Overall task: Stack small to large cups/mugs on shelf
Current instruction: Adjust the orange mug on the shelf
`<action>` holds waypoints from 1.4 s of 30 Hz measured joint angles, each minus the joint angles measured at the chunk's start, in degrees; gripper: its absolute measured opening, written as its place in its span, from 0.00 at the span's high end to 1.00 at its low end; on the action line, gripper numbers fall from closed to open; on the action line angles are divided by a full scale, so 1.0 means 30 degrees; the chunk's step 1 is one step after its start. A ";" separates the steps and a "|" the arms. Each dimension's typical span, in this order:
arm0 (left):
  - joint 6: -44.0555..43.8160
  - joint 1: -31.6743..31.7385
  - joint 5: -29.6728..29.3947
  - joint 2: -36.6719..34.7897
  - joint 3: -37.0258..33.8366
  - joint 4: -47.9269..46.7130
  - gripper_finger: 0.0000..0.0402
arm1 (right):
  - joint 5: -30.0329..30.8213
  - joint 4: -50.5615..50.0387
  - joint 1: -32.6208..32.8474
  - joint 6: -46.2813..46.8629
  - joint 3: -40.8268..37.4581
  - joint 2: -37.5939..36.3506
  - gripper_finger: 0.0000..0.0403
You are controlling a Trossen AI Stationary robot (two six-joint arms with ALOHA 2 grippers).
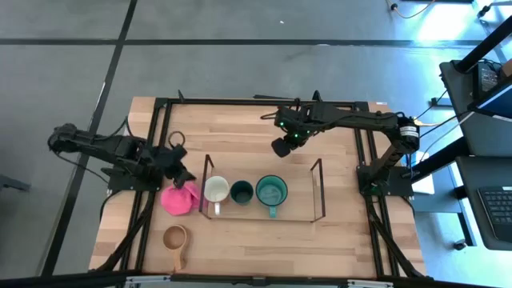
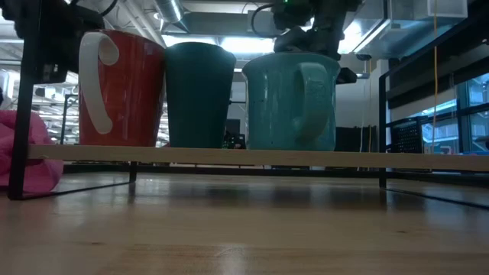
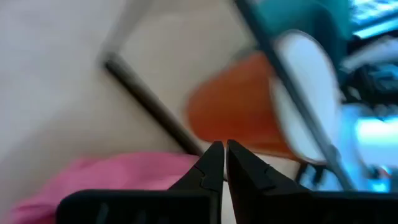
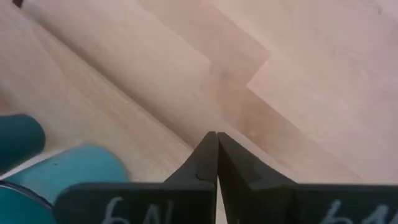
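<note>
3 mugs in a row on the shelf (image 2: pixel 229 156): red-sided mug (image 2: pixel 122 88) with white handle, dark green cup (image 2: pixel 200 93), teal mug (image 2: pixel 294 99). Pink lump (image 2: pixel 30 156) sits at left.

Bright, even overhead light, glare at the high view's top right, blurred left wrist view
</note>
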 joint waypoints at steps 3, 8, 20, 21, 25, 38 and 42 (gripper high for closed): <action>-0.0398 -0.1477 -0.0284 0.0416 -0.0380 0.2089 0.97 | 0.0000 -0.0033 -0.0301 -0.0093 0.0000 -0.0165 0.99; -0.1613 -0.2771 -0.1886 0.1276 -0.0667 0.2395 0.97 | 0.0010 -0.0036 -0.0467 -0.0550 0.0000 -0.0170 0.99; -0.1984 -0.3132 -0.3161 0.2509 -0.1003 0.3681 0.97 | 0.0146 -0.0232 -0.0453 -0.0609 -0.0007 -0.0170 0.99; -0.1969 -0.3132 -0.3164 0.2555 -0.1003 0.3755 0.97 | 0.0146 -0.0240 -0.0453 -0.0609 -0.0007 -0.0170 0.99; -0.1845 -0.3117 -0.3198 0.2683 -0.1003 0.4090 0.97 | 0.0142 -0.0305 -0.0453 -0.0935 -0.0007 -0.0166 0.99; -0.1452 -0.2991 -0.3586 0.2715 -0.1003 0.4257 0.97 | 0.0138 -0.0327 -0.0453 -0.0974 -0.0015 -0.0163 0.99; -0.1323 -0.2699 -0.3573 0.2715 -0.1003 0.4296 0.97 | 0.0138 -0.0334 -0.0453 -0.0974 -0.0015 -0.0163 0.99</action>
